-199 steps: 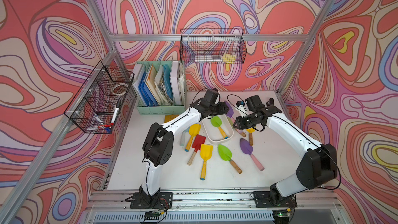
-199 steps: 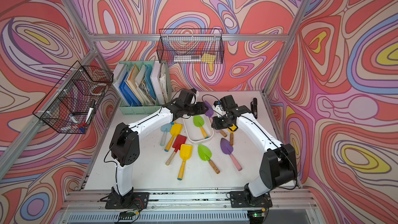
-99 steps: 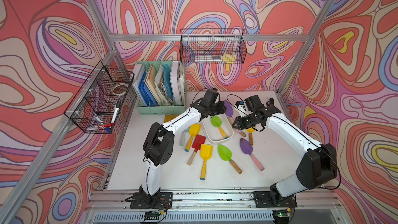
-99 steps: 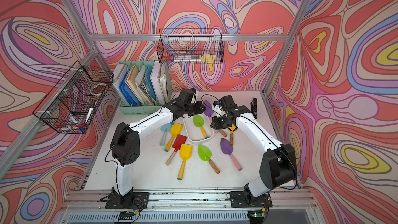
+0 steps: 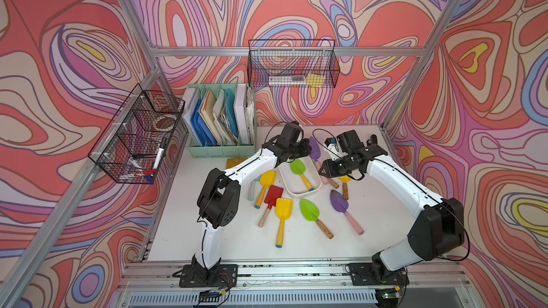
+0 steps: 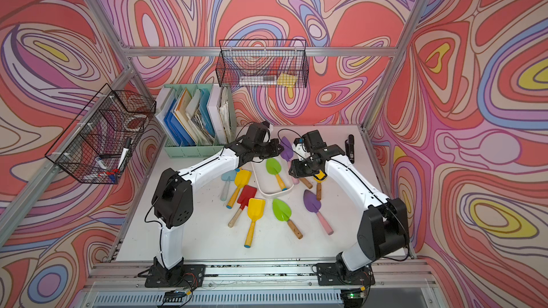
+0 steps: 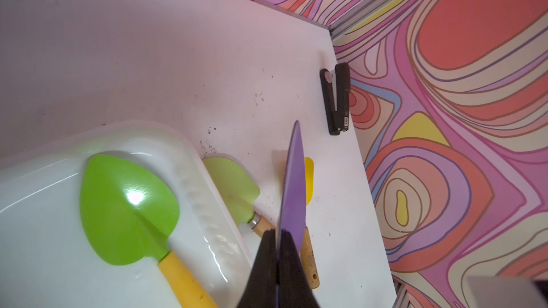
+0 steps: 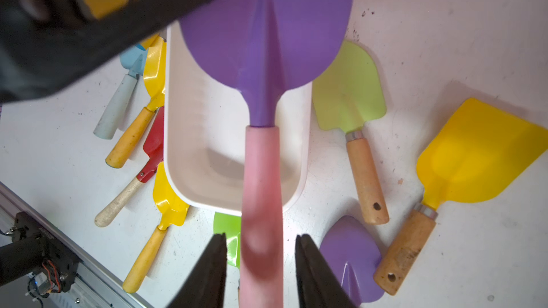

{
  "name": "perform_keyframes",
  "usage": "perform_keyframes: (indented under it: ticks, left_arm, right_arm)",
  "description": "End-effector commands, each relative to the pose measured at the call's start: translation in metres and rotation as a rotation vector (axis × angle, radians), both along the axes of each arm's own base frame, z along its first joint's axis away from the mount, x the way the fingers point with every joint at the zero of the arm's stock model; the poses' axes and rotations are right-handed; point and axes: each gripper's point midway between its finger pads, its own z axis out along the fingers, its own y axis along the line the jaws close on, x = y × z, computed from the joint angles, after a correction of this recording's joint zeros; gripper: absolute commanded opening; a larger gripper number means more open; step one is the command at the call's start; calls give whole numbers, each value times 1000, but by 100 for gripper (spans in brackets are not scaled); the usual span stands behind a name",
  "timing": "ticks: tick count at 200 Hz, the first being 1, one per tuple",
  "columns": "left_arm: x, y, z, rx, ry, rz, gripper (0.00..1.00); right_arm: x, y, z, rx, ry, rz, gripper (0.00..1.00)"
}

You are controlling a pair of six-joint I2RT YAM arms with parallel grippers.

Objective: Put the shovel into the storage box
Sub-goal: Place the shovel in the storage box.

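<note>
The shovel in hand is the purple-bladed shovel (image 8: 267,40) with a pink handle (image 8: 261,191), held in the air over the storage box (image 8: 207,149), a shallow white tub on the table (image 5: 370,217). The left tool (image 7: 278,262) is clamped on the edge of the purple blade; in the left wrist view its dark fingers (image 7: 264,265) meet on the thin sheet, seen edge-on. The right tool (image 8: 261,265) straddles the pink handle with its jaws apart: a gap shows on each side between finger and handle, so it does not grip.

The box already holds a green shovel with a yellow handle (image 5: 299,170). Several more shovels lie loose on the table around it, among them a second purple shovel (image 5: 344,207) and a yellow scoop (image 8: 474,158).

Judged from its look, the shovel is light and rigid, with a thin painted blade that seems smooth and probably slippery. A pinch on the blade's edge lets the shovel pivot about the contact. The handle is the better hold: round, thicker, matt, and near the balance point where it meets the blade's socket. The tub is about as long as one shovel and partly filled, so the purple shovel likely needs to go in lengthwise, beside or across the green one, and the light tub may slide if pushed.
</note>
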Motion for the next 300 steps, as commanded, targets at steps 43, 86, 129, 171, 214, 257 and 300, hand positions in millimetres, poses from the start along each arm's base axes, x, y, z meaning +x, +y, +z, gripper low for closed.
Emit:
perform_keyframes:
  ticks: [43, 86, 129, 171, 214, 257, 300]
  left_arm:
    - [2, 33, -23, 102, -2, 120, 0]
    - [8, 48, -27, 119, -3, 172, 0]
    - [17, 64, -23, 96, -11, 213, 0]
    - [22, 62, -30, 76, 5, 201, 0]
    - [27, 54, -46, 28, 30, 208, 0]
    - [28, 50, -58, 27, 50, 205, 0]
    - [27, 52, -73, 42, 60, 209, 0]
  right_arm:
    - [-8, -7, 22, -14, -60, -7, 51]
    - [-16, -11, 16, -25, -49, -13, 50]
    - [-18, -12, 12, -25, -38, -15, 50]
    - [-17, -11, 11, -20, -38, -16, 49]
    - [-18, -11, 9, -22, -32, -17, 49]
    - [-19, -13, 7, -30, -30, -19, 48]
    - [-18, -12, 3, -27, -22, -20, 48]
